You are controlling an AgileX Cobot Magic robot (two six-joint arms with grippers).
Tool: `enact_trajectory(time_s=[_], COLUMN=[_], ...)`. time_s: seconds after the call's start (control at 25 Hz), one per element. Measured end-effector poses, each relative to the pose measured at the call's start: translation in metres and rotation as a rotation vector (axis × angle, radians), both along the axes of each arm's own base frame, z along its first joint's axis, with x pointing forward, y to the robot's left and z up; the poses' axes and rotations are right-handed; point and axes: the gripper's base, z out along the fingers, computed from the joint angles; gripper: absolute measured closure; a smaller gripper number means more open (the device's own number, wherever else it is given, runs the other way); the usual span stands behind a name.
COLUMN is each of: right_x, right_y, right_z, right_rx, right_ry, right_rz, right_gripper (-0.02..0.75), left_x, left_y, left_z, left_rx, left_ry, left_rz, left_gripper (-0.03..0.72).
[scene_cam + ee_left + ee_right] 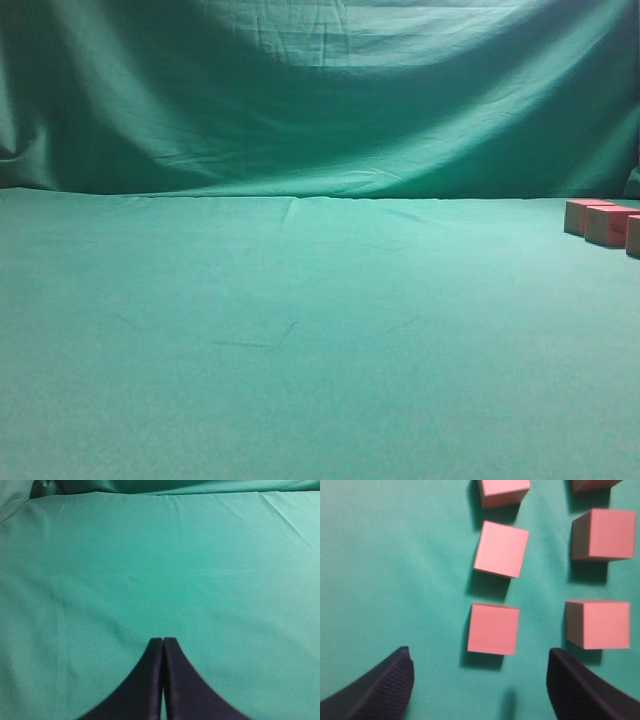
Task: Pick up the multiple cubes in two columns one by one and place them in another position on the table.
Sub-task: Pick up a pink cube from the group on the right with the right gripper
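Observation:
Several pink cubes lie in two columns on the green table point(395, 570) in the right wrist view. The left column's nearest cube point(493, 629) sits just beyond my right gripper point(480, 661), which hangs above the cloth, open wide and holding nothing. Further along that column is a tilted cube point(501, 549). The right column's nearest cube point(599, 624) lies ahead of the right finger point(570, 685). In the exterior view, cubes point(608, 224) show only at the far right edge, and neither arm appears. My left gripper point(163, 640) is shut over bare table point(150, 570).
A draped, wrinkled green backdrop point(320, 90) rises behind the table's far edge. Wide bare cloth point(300, 340) fills the exterior view's middle and left. Bare cloth also lies left of the cube columns in the right wrist view.

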Motion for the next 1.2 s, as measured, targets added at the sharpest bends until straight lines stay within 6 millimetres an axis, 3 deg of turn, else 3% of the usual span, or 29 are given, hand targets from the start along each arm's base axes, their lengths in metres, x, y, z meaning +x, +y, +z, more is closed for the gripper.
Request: enact_trajectory(time_s=[0.52, 1.2], right_x=[0.019, 0.026], right_y=[0.005, 0.004], right_z=[-0.039, -0.050], right_rx=[-0.027, -0.063], right_ry=[0.071, 0.076], right_rz=[0.006, 0.035], right_gripper=[0.251, 0.251], left_x=[0.000, 0.000], left_y=[0.000, 0.000], left_z=[0.000, 0.000], left_rx=[0.000, 0.000], left_ry=[0.000, 0.000], left_rz=[0.000, 0.000], left_gripper=[0.688, 0.688])
